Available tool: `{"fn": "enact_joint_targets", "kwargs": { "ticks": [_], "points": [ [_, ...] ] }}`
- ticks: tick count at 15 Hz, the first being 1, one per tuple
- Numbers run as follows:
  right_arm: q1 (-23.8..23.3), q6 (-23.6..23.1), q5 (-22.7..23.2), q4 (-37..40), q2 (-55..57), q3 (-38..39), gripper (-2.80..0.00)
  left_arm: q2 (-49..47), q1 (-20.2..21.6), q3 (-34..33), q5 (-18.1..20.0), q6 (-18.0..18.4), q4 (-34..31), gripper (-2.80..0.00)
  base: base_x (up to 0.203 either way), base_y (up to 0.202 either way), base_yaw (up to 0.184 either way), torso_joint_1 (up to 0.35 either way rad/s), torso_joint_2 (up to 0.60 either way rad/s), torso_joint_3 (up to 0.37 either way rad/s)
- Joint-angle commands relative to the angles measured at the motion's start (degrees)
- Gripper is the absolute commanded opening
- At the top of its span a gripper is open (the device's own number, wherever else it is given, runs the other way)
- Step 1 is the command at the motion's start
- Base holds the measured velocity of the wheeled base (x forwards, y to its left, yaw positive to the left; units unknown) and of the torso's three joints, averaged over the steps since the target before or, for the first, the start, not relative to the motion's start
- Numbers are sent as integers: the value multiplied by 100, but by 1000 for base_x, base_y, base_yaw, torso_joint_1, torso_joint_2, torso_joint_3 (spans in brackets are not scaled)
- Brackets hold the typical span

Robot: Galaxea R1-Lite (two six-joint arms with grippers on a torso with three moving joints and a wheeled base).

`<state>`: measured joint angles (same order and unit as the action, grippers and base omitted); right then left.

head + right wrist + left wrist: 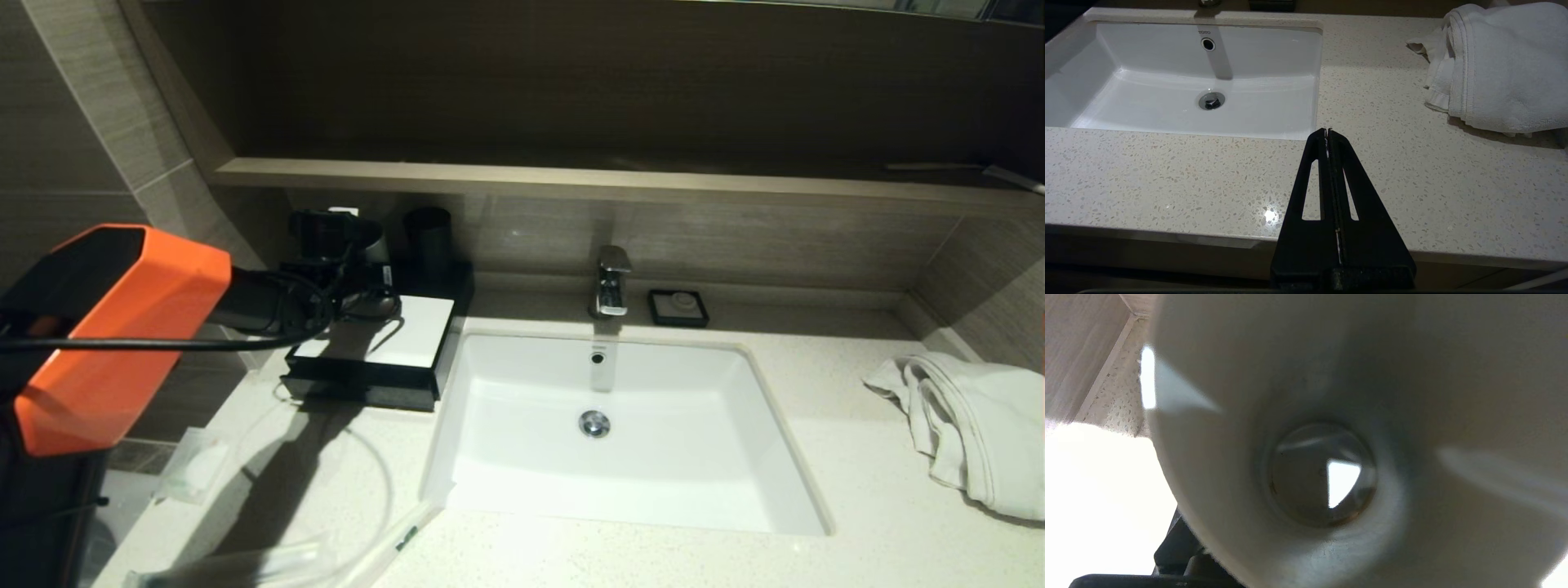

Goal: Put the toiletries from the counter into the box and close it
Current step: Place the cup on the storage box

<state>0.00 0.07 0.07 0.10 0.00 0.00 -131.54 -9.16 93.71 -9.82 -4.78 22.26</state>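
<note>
The box (pixel 412 331), black with a white top panel, stands at the back left of the counter (pixel 857 506), beside the basin. My left gripper (pixel 339 245) reaches over the box's back part, right at a pale grey cup (pixel 374 242). That cup's inside (pixel 1323 473) fills the left wrist view. The toiletries lie at the counter's front left: long clear sachets (pixel 245 563), one with a green mark (pixel 400 539), and a small squarish packet (pixel 196 465). My right gripper (pixel 1327 131) is shut and holds nothing, above the counter's front edge, right of the basin.
A white basin (pixel 702 490) with a chrome tap (pixel 611 282) takes the middle. A black soap dish (pixel 678 308) sits behind it. A dark cup (pixel 429 233) stands behind the box. A crumpled white towel (pixel 971 425) lies at the right. A wooden shelf (pixel 571 180) overhangs the back.
</note>
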Motion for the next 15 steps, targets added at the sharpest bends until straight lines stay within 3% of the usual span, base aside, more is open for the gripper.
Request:
{"fn": "enact_joint_targets", "kwargs": {
  "ticks": [1,15],
  "points": [
    [0,1,1,-1,0,0,-280,-38,2,-2,-11,-6,24,-280,0,0,0,0,0,0],
    [-4,1,2,-1,0,0,-280,-209,19,359,-29,-6,-24,-280,0,0,0,0,0,0]
  ]
}}
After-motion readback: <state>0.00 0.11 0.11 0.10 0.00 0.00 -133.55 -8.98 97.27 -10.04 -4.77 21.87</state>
